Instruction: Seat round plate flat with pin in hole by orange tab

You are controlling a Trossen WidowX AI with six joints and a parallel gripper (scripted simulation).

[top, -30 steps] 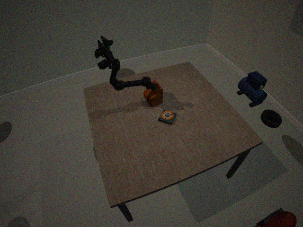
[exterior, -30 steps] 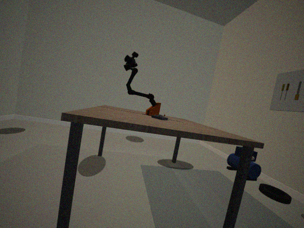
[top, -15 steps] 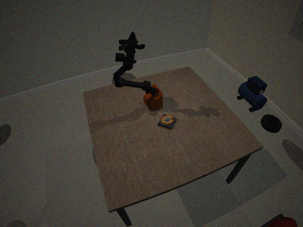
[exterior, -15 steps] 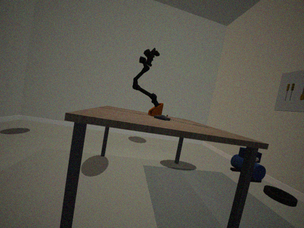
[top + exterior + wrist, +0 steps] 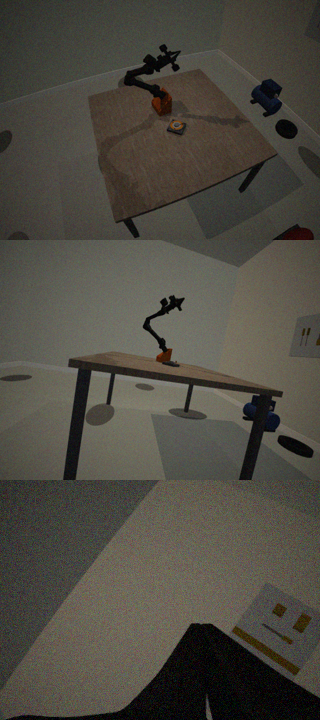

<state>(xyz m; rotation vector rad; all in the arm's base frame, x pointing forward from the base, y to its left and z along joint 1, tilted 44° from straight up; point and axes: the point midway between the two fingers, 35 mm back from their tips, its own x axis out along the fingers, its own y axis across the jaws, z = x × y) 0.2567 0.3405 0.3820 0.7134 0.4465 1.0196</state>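
The round plate, seen as an orange ring around a pale centre, sits on the dark square base on the table, just in front of the arm's orange foot. A small orange upright bit stands up at the plate's right side in the exterior view. The pin and the hole are too small to make out, and I cannot tell how far the plate tilts. My gripper is shut with its fingertips together and nothing between them. It is raised high above the table, well away from the plate.
The wooden table carries the arm's orange foot directly behind the base. A blue tank-like machine stands on the floor to the right. A tool board hangs on the wall.
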